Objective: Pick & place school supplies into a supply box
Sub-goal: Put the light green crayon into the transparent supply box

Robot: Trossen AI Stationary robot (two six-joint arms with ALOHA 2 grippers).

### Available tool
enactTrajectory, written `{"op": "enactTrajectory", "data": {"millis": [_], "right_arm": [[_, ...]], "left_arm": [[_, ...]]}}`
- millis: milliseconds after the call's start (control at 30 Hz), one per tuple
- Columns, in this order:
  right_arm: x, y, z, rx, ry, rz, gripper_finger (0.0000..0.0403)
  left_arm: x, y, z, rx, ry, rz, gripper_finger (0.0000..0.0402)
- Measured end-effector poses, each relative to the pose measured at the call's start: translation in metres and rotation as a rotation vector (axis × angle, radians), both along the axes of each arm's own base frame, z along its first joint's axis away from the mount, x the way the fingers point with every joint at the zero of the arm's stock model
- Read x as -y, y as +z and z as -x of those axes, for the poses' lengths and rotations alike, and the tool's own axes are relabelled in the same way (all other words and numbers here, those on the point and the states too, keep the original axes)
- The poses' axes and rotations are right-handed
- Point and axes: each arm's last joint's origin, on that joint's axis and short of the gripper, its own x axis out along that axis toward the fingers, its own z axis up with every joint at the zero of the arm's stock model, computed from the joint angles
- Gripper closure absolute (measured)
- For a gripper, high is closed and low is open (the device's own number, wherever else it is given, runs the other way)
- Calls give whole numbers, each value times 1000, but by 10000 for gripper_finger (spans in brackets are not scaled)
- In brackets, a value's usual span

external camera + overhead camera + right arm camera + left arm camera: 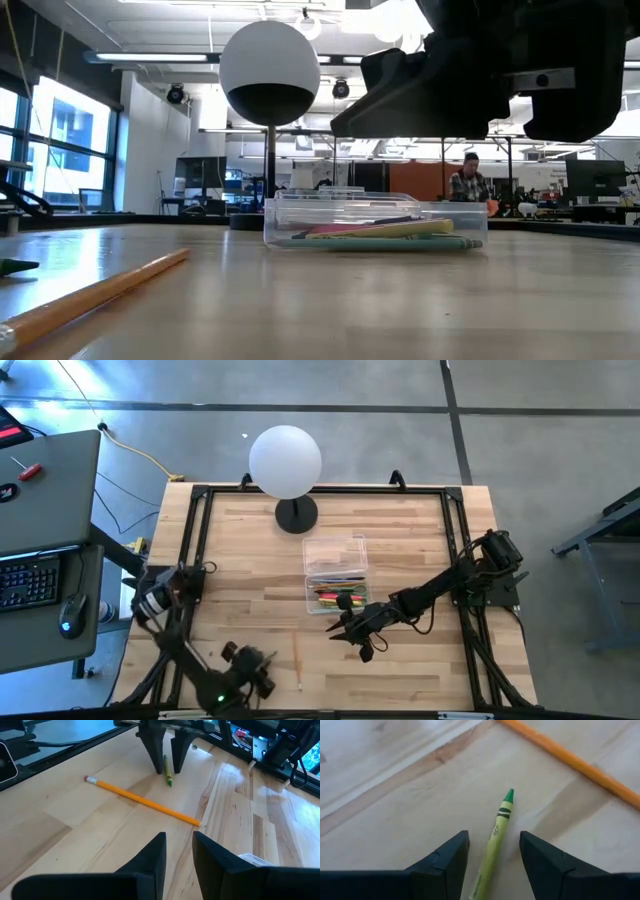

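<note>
The left claw point(492, 855) stands open astride a green crayon point(497, 835) on the counter point(420, 540), gripping nothing. Next, I judge, it must close and lift. The crayon's long axis runs between the fingers, tip away from the wrist, near a pencil point(142, 800). The right claw point(179, 851), slightly open and empty, hovers near the box point(336, 575).

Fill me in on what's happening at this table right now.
Two robot arms are putting school supplies into a clear box, which already holds several. The left gripper is down at the table's near edge, its open fingers on either side of a green crayon lying on the wood. An orange pencil lies loose nearby. The right gripper hovers empty beside the box, fingers apart.
</note>
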Motion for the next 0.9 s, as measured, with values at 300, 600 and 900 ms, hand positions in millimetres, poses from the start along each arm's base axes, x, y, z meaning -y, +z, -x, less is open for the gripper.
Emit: {"op": "enactTrajectory", "data": {"millis": [300, 600, 900], "right_arm": [[0, 0, 0, 0, 0, 0, 329], [0, 0, 0, 1, 0, 1, 329], [0, 1, 0, 8, 1, 0, 329]], "left_arm": [[10, -65, 36, 276, -70, -208, 188], [5, -68, 42, 234, -81, -276, 188], [3, -71, 33, 229, -113, -307, 235]]}}
